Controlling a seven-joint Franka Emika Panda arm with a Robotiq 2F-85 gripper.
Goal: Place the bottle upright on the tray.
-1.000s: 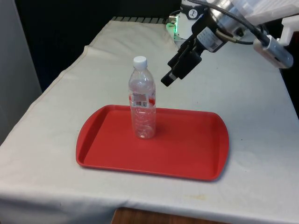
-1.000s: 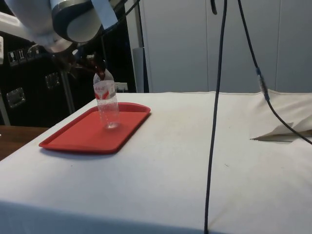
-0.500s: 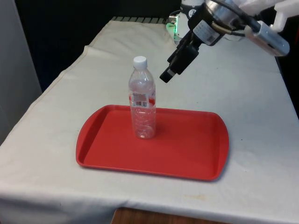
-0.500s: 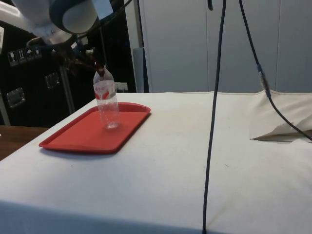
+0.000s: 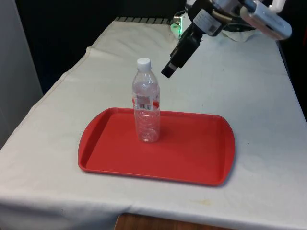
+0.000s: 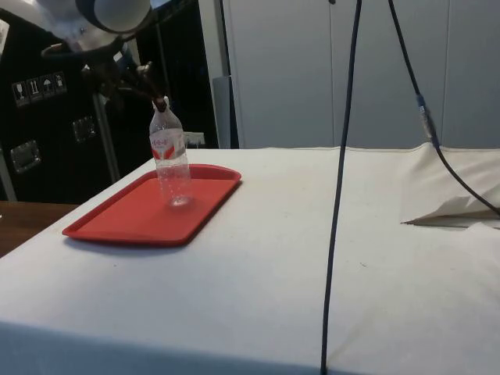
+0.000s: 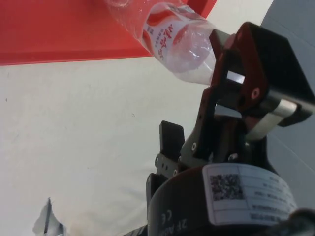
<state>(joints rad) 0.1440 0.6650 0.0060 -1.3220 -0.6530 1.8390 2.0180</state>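
I see the bottle [image 5: 146, 103] standing upright on the red tray [image 5: 192, 153], in the tray's half toward the front view's left and nearer its far edge than its near edge. It is clear plastic with a white cap [image 5: 143, 63] and a red and white label [image 5: 146, 102]. The tray lies flat on the white cloth [image 5: 72, 110], close to the table's near edge. My gripper [image 5: 169, 70] is in the air, above the cloth just beyond the tray's far edge, a little higher than the cap and to the front view's right of it; nothing is between the fingers and it does not touch the bottle. In the side view the gripper [image 6: 148, 92] looks just beside the cap. The fingers are spread. In the wrist view the bottle [image 7: 170, 39] and a part of the tray [image 7: 59, 34] appear past one finger [image 7: 246, 83].
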